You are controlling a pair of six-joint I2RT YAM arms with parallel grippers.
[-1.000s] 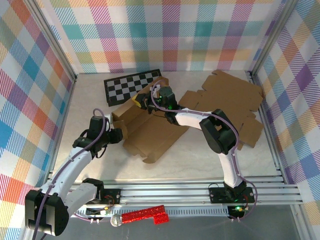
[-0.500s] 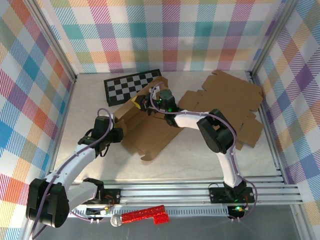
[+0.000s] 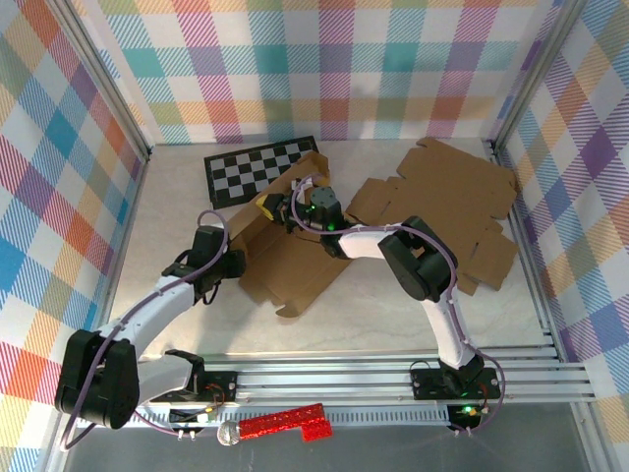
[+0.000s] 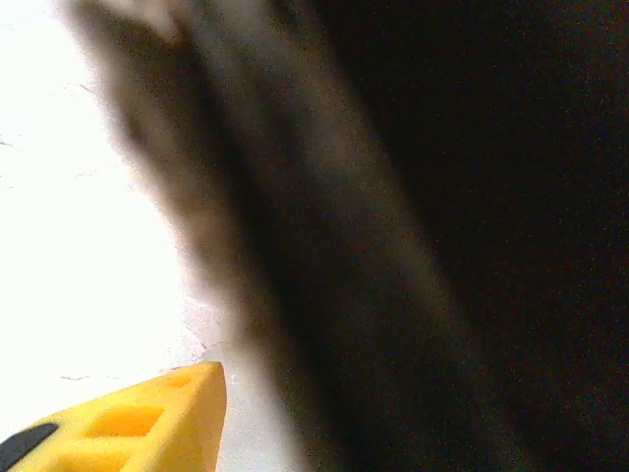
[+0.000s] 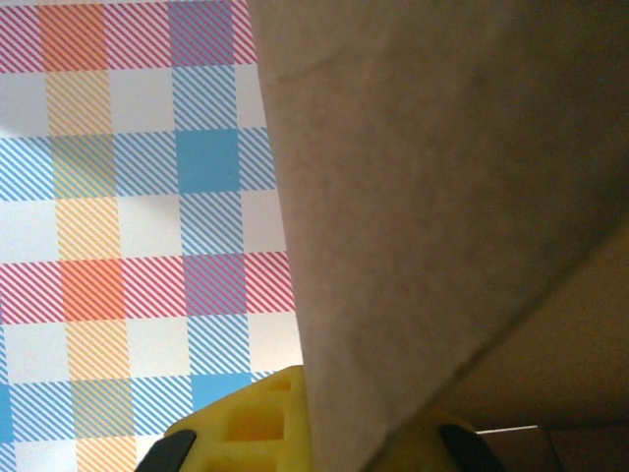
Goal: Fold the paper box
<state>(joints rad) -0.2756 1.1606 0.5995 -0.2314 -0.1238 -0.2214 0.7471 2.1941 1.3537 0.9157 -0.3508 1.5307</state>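
Folding stage: paper box (image 3: 295,258) half raised, centre-left, just near-right of the checkerboard (image 3: 257,169).
Right gripper (image 3: 278,208): clamped shut on the box's far wall; cardboard runs down between its yellow fingers (image 5: 246,423).
Left gripper (image 3: 233,264): at the box's left flap; whether it grasps anything cannot be told, its wrist view is a blur.
Risk 1: far wall tears or slips free if the right side pulls while the left pushes against it.
Risk 2: left flap buckles off its crease under a skewed push, or the box slides right toward the spare flat sheet (image 3: 442,192).

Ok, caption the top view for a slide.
Cardboard box mid-fold: left gripper at its left wall, right gripper clamping the far flap.
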